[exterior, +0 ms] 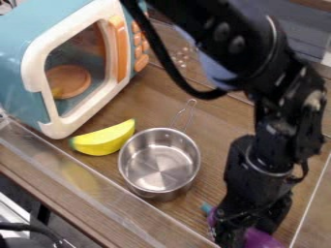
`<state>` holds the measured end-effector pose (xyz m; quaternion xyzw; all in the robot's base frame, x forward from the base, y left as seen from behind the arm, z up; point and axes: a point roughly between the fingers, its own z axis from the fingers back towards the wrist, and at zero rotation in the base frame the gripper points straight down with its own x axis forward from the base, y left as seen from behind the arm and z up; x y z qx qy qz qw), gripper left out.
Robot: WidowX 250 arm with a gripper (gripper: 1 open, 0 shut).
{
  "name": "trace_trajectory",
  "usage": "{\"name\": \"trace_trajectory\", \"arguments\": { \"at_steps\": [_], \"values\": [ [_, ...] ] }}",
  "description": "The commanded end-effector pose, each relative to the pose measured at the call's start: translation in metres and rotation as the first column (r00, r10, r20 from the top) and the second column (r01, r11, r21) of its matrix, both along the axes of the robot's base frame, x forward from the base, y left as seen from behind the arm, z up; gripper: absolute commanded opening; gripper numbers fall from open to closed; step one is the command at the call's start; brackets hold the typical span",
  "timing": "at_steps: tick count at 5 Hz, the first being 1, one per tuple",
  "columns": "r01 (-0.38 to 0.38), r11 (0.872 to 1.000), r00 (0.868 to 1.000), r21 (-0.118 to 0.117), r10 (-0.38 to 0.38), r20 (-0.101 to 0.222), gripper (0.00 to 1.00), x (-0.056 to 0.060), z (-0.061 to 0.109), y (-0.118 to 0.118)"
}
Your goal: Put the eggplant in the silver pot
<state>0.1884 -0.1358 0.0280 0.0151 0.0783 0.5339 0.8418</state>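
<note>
1. You have just one view, from the camera looking down at the wooden table [195, 107].
2. You can see no words, brands or labels on anything here.
3. Look at the black pincer [243, 225] at the bottom right. It points down and sits low over the small shiny purple toy eggplant [262, 238].
4. Its fingers look spread a little to each side of the eggplant, but the spot is dark and cut off by the edge of the picture. You cannot tell for sure if the fingers touch the eggplant.
5. Only a bit of the eggplant shows. It lies on the table at the bottom edge, partly hidden by the pincer.
6. The small round shiny silver pot [159, 162] stands on the table to the left of the pincer, near it but apart. The pot has nothing in it.
7. A yellow banana-shaped toy [104, 138] lies just beside the pot, up and to the left.
8. A blue and white toy microwave [65, 63] with an orange handle and buttons stands at the top left.
9. A clear plastic rail [77, 174] runs along the front of the table.
</note>
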Motion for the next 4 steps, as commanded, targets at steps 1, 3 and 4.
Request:
{"name": "trace_trajectory", "arguments": {
  "at_steps": [1, 3, 4],
  "values": [
    [-0.011, 1.000, 1.000, -0.013, 0.012, 0.014, 0.00, -0.006, 0.007, -0.009],
    [0.127, 0.992, 0.992, -0.006, -0.127, -0.015, 0.00, -0.003, 0.041, 0.006],
    [0.319, 0.947, 0.947, -0.041, -0.320, -0.027, 0.00, 0.003, 0.091, 0.014]
  ]
}}
